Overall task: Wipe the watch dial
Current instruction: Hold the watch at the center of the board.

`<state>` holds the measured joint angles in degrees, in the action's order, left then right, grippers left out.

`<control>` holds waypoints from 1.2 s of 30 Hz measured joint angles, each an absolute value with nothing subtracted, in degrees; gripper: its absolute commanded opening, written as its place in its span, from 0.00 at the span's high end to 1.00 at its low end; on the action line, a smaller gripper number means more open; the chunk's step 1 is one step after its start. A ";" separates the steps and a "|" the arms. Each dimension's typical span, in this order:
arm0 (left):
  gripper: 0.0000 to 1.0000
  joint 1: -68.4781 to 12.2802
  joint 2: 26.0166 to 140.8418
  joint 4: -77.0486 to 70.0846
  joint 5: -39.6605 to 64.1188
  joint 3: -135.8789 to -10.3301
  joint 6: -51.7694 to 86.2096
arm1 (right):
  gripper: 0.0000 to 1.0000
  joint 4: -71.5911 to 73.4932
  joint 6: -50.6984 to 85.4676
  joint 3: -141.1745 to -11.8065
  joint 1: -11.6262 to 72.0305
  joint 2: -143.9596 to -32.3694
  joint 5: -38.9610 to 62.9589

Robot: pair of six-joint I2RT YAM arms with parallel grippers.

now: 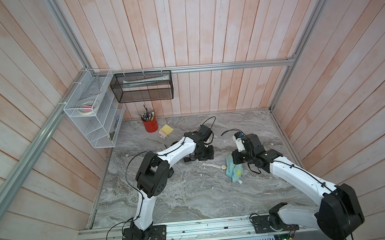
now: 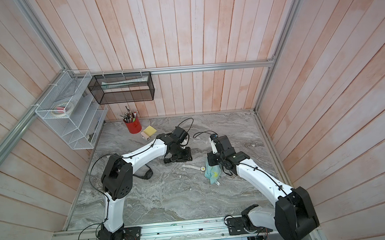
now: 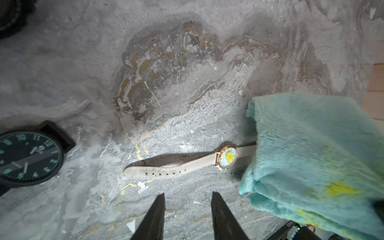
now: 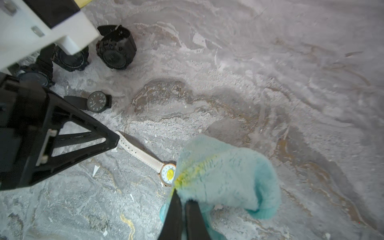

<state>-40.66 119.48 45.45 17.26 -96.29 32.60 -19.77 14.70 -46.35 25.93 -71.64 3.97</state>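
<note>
A watch with a beige strap lies flat on the marble table. Its white dial carries a yellow smear. My right gripper is shut on a fluffy teal cloth with yellow stains. The cloth's edge hangs right beside the dial and covers the strap on that side. My left gripper is open and empty, its tips a short way short of the strap's holed end, several centimetres above the table.
Several black watches lie near the left arm. At the back left stand a red pen cup and a yellow sponge. A white wire rack and a black mesh basket hang on the walls.
</note>
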 measured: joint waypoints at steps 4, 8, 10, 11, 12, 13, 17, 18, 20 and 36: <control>0.61 -40.66 121.60 44.40 19.42 -95.55 32.53 | 1.00 -17.74 15.51 -44.84 25.93 -73.89 6.81; 0.62 -40.69 123.74 44.10 21.54 -95.44 32.53 | 1.00 -15.33 15.90 -44.64 25.93 -76.73 9.47; 0.64 -40.71 124.25 44.10 22.37 -95.44 32.53 | 1.00 -14.35 15.88 -44.62 25.93 -78.41 10.70; 0.64 -40.75 124.44 44.12 22.74 -95.44 32.56 | 1.00 -13.98 15.86 -44.62 25.93 -79.48 11.44; 0.64 -40.77 124.51 44.12 23.11 -95.44 32.53 | 1.00 -13.69 15.86 -44.60 25.91 -80.53 12.19; 0.64 -40.82 124.55 44.12 23.53 -95.42 32.56 | 1.00 -13.58 15.81 -44.60 25.93 -81.32 12.71; 0.64 -40.95 124.64 43.90 24.64 -94.74 32.67 | 1.00 -13.34 15.53 -44.36 25.93 -83.64 14.22; 0.64 -40.95 124.84 43.97 25.02 -94.54 32.77 | 1.00 -13.32 15.42 -44.21 25.93 -83.85 14.37; 0.64 -40.95 125.45 43.90 25.36 -94.28 32.82 | 1.00 -13.34 15.35 -44.01 25.93 -84.27 14.46; 0.62 -40.07 123.00 39.44 28.21 -88.99 35.14 | 1.00 -12.75 14.55 -43.38 25.93 -87.77 14.04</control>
